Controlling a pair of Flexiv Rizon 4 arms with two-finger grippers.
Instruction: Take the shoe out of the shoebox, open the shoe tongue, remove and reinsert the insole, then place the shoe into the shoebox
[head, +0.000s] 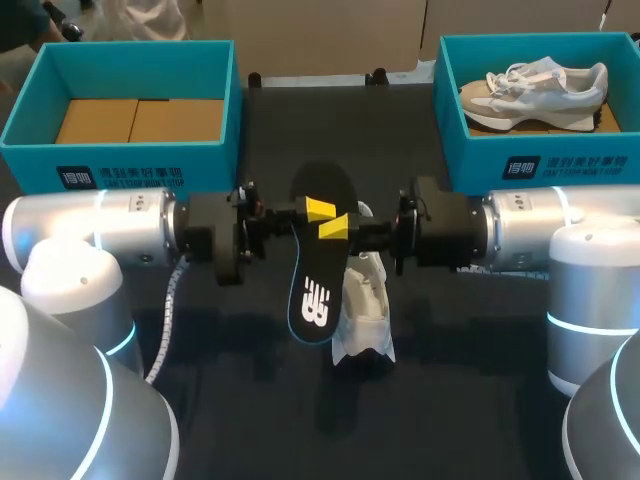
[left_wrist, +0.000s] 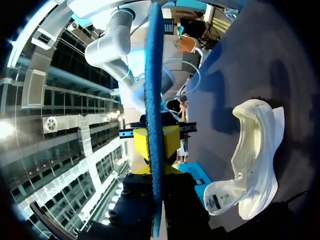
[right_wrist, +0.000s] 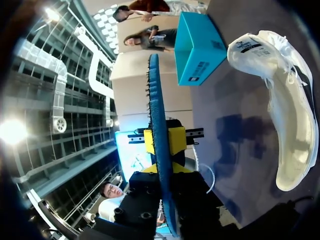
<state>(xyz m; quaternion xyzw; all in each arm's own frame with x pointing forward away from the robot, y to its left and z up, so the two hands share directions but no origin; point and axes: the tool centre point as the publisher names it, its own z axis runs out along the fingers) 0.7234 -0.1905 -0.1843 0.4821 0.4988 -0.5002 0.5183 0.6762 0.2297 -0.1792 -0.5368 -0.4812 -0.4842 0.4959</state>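
A black insole (head: 315, 270) with a blue edge hangs above the middle of the table, held between my two arms. My left gripper (head: 320, 210) comes in from the left and is shut on the insole's upper part. My right gripper (head: 333, 228) meets it from the right, just below, and is also shut on the insole. In the left wrist view the insole (left_wrist: 154, 75) stands edge-on between the yellow tips of the left gripper (left_wrist: 154, 145). The right wrist view shows the same insole (right_wrist: 156, 100) in the right gripper (right_wrist: 161, 145). The white shoe (head: 365, 310) stands upright on the table under the right gripper.
A teal shoebox (head: 540, 165) at the back right holds a second, pale sneaker (head: 535, 90). Another teal box (head: 120, 165) at the back left holds brown cardboard. A cable (head: 168, 310) hangs down from my left arm towards the table.
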